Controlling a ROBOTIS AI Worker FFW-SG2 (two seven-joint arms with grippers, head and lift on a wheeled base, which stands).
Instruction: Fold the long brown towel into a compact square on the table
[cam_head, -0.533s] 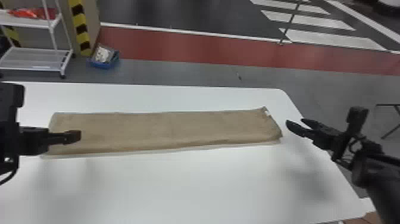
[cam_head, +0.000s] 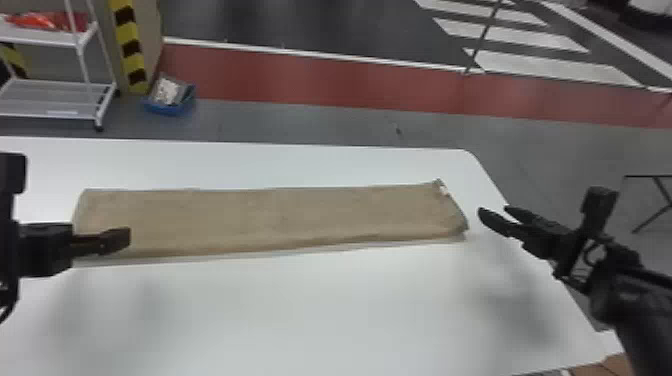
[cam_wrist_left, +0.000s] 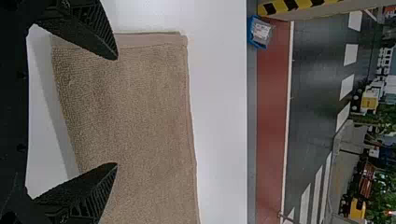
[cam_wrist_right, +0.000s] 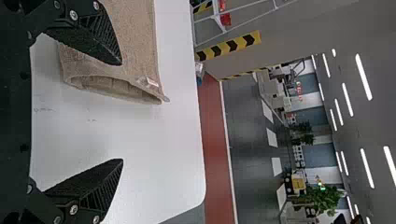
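Nearest: left gripper (cam_wrist_left: 116, 111), over the towel's (cam_head: 270, 215) left end, with jaws wide apart and empty. Right gripper (cam_wrist_right: 122, 112), just off the right end, likewise with empty, spread jaws. Compared with a moment ago, a slight shift for both, a touch lower in the head view; no clear change in the towel. For the task, probably only fine lining-up before a grasp, with the end-to-end fold yet to begin. Beneath, on the white tabletop (cam_head: 325, 310), a long flat brown strip from left to right, apparently doubled already, with an open layered edge and a white tag (cam_wrist_right: 148, 81) at the right end. Next, probably best to catch all layers together. Farther off, on the floor, a blue bin (cam_head: 170, 106) and a white cart (cam_head: 55, 97).
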